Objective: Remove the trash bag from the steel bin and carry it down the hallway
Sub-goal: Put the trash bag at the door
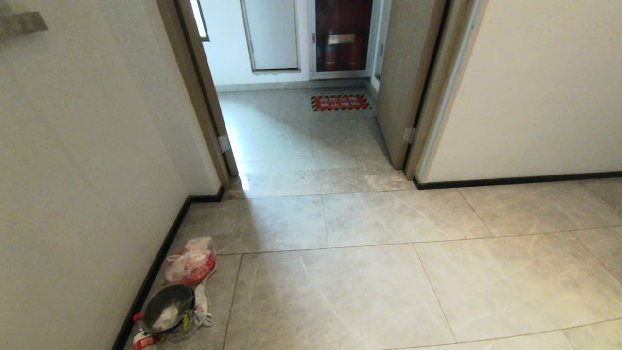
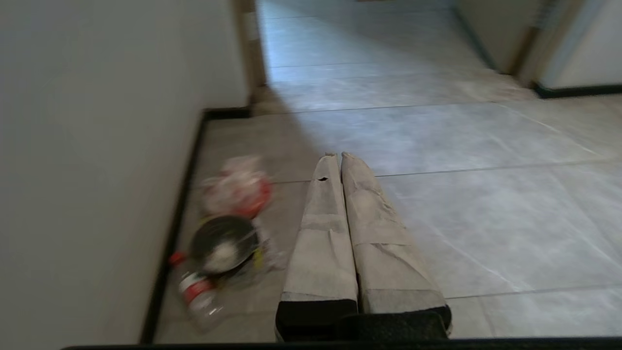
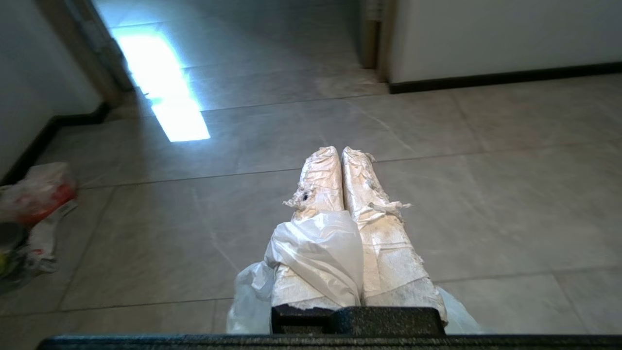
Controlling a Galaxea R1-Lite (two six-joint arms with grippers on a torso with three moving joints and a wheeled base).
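Right fingers [image 3: 340, 151] together, trash bag [image 3: 316, 253] draped; no legible writing.

Left gripper [image 2: 339, 154] points forward, jaws pressed together; right gripper [image 3: 340, 148] likewise, jaws closed

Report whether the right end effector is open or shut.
Shut. In the right wrist view the two wrapped fingers lie pressed together to their tips, and the thin translucent white plastic bag is caught between them, draped over one finger.
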